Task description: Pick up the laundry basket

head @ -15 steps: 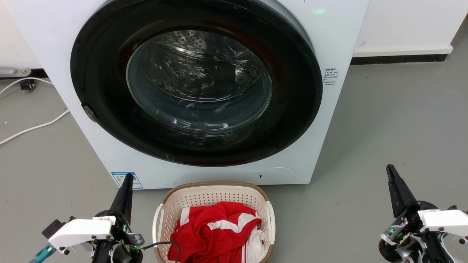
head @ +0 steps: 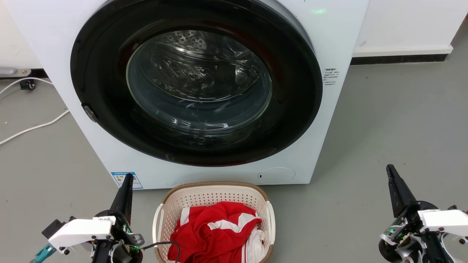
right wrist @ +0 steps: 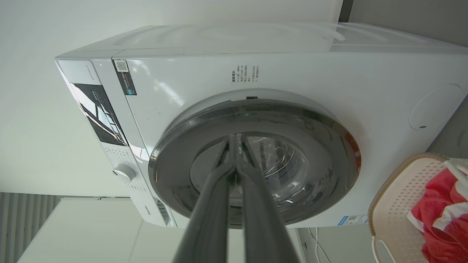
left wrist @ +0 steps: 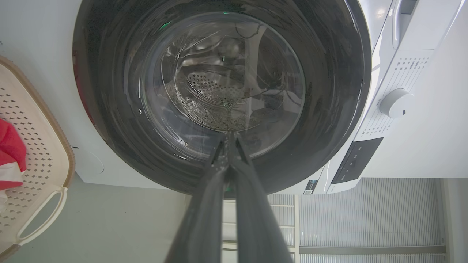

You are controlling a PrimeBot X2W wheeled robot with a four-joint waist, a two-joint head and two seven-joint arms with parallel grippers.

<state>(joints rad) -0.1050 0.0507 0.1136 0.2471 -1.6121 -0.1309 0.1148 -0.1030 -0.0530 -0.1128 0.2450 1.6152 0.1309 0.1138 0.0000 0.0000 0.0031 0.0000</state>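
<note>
Head view: floor [head: 329, 219] flanks laundry basket [head: 214, 185] before washing machine [head: 340, 36].

Cream laundry basket [head: 214, 197], upright, floor

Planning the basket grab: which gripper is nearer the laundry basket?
Left. The left gripper is close beside the laundry basket, on its left, shut; the right gripper is far off to its right, also shut.
</note>
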